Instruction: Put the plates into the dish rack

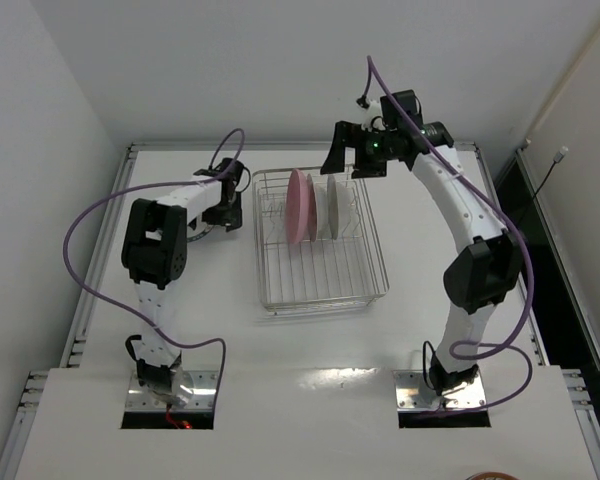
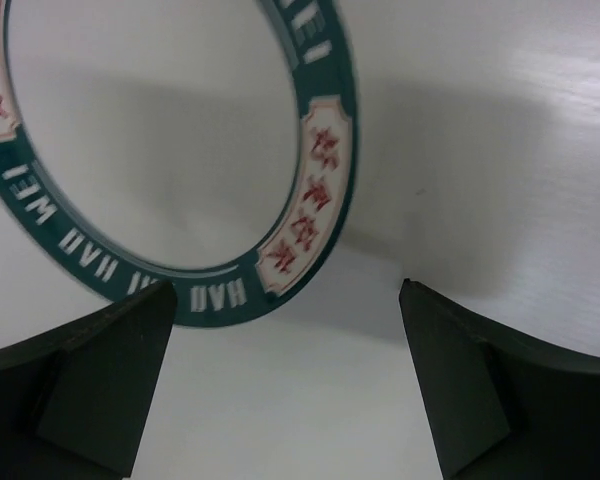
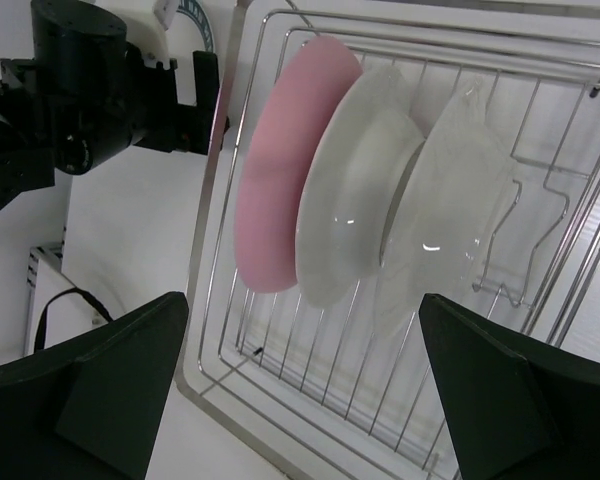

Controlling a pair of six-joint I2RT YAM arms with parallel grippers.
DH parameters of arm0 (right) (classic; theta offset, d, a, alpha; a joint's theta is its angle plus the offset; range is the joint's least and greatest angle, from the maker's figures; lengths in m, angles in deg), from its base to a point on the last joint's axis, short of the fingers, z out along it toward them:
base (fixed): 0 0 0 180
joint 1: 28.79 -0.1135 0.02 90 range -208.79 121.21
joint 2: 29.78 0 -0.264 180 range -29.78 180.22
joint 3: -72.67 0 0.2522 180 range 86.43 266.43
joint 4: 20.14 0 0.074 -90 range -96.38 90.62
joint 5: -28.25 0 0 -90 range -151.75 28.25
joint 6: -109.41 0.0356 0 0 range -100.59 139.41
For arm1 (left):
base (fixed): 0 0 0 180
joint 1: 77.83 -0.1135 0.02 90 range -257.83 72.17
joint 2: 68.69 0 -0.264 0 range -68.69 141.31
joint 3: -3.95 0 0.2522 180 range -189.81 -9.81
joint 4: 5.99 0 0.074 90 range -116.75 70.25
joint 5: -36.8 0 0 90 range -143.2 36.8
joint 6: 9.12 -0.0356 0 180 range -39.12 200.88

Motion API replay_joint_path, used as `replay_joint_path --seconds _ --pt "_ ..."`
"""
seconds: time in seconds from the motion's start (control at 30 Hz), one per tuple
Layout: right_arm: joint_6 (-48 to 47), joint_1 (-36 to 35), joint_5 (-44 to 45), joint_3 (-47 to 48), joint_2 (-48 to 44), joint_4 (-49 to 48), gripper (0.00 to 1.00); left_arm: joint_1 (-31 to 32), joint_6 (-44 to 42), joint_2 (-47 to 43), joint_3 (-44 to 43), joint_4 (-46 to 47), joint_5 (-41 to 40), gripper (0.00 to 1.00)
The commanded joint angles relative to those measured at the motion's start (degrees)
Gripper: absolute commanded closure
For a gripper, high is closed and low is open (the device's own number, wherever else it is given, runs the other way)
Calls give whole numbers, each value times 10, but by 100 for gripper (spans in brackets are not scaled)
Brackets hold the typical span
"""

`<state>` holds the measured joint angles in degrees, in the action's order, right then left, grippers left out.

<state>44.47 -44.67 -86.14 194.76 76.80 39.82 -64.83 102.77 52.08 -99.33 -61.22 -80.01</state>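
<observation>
Our left claw [image 2: 287,295] hangs wide open and empty over the patterned plate [image 2: 320,190], flat on the table [image 2: 520,150] left of the rack [image 1: 260,240]; with a shallow pinch we risk a slip. Our right claw [image 3: 302,300], open and empty above the three racked plates [image 3: 355,190], could knock them.

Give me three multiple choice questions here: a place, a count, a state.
1. Where is the green-rimmed plate? A: on the table below the left fingers. B: against the wall. C: stacked on another plate.
2. How many plates stand in the dish rack? A: two. B: three. C: four.
3. How are the right fingers? A: shut on a plate. B: shut, empty. C: open, empty.
Answers: A, the left wrist view shows it lying there; B, the pink plate plus two whitish plates; C, they stand wide apart, holding nothing.
</observation>
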Motion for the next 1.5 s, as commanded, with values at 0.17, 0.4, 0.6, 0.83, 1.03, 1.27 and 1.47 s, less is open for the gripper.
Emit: replay_joint_path --seconds 0.17,0.4,0.6,0.83,1.03,1.27,1.47 --pt "5 8 -24 94 42 16 0 -34 -22 74 -40 3 61 35" --pt "5 8 -24 82 36 16 0 -47 -34 103 -58 -7 119 94" --pt "17 8 -24 64 31 5 0 -53 -40 91 -52 -2 178 100" --pt "23 8 -30 42 21 5 0 -53 -12 13 -65 -9 197 100" --pt "28 8 -30 1 4 -22 0 -38 43 -117 -42 -3 158 100" --pt "33 8 -30 1 -1 -21 0 -38 86 -170 -41 -9 225 100" --pt "33 8 -35 13 9 -9 0 -38 91 -193 -52 -20 218 100"
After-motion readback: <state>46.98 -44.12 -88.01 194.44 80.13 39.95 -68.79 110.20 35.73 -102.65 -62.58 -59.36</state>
